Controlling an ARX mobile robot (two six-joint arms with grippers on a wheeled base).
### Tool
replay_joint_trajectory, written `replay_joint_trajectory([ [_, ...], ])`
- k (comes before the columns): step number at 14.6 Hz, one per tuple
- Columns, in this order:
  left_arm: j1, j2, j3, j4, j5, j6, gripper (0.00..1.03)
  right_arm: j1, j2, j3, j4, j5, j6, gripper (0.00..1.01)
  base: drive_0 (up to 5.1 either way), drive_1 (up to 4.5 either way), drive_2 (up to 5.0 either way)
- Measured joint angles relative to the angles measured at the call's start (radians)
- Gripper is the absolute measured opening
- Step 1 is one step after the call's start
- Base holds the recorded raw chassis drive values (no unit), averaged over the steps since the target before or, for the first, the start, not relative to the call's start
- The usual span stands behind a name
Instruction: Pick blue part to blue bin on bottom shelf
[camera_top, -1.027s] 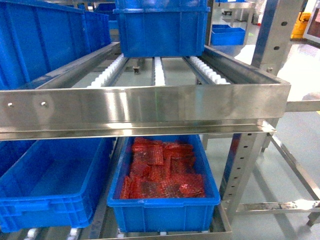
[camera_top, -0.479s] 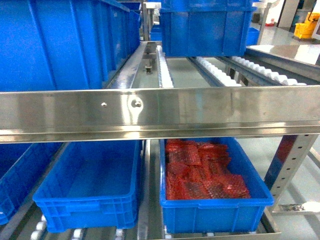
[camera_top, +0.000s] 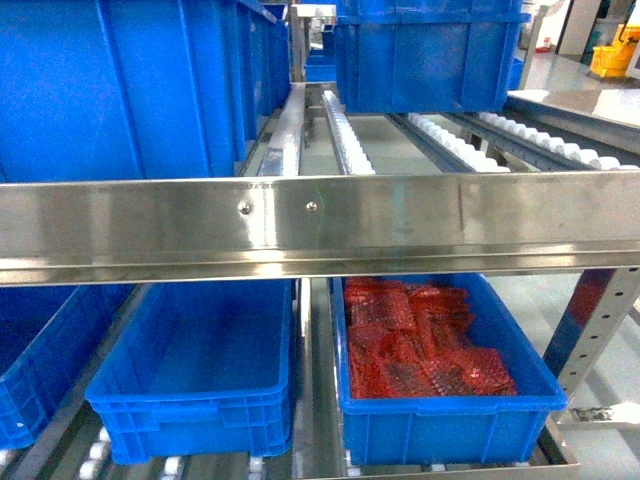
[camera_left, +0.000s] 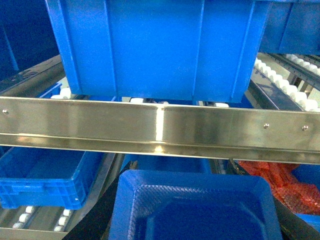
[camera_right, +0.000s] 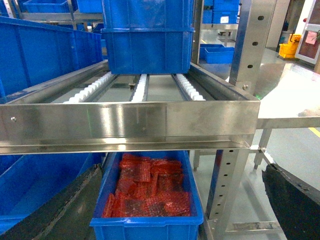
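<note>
Shifted a little rightward in the head view, against the frame half a second earlier, were the rack's front rail (camera_top: 320, 220) and the crates behind and beneath it. The two screws in that rail were seen nearer the middle than before.

The blue part (camera_left: 192, 210) was seen only in the left wrist view, filling the lower edge close to the camera. It was flanked on both sides by dark fingers (camera_left: 97, 220), so the left gripper (camera_left: 185, 190) was taken to be clamped on it. The part was held in front of the rail, level with the gap between the two tiers and outside the rack.

The blue bin (camera_top: 190, 400) was set on the bottom shelf (camera_top: 318, 400), left of the crate with red bubble wrap (camera_top: 450, 425); the two were separated by a steel rail. Nothing could be made out inside the bin. White rollers (camera_top: 95, 452) were seen under its front edge.

On the upper tier, large blue crates (camera_top: 130, 90) were stood at the left and at the rear on roller tracks (camera_top: 348, 140).

The right gripper (camera_right: 181, 169) was spread wide, with its dark fingers (camera_right: 295, 200) at either side of the view and nothing held between them. A yellow mop bucket (camera_top: 615, 55) was stood on the floor far off at the right.
</note>
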Motion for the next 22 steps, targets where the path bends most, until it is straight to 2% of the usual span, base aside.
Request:
replay_joint_trajectory([
  [22, 0.0, 0.0, 0.0, 0.001, 0.001, 0.0, 0.43, 0.0, 0.0, 0.0, 0.0, 0.003, 0.001, 0.98, 0.0, 0.0, 0.0],
])
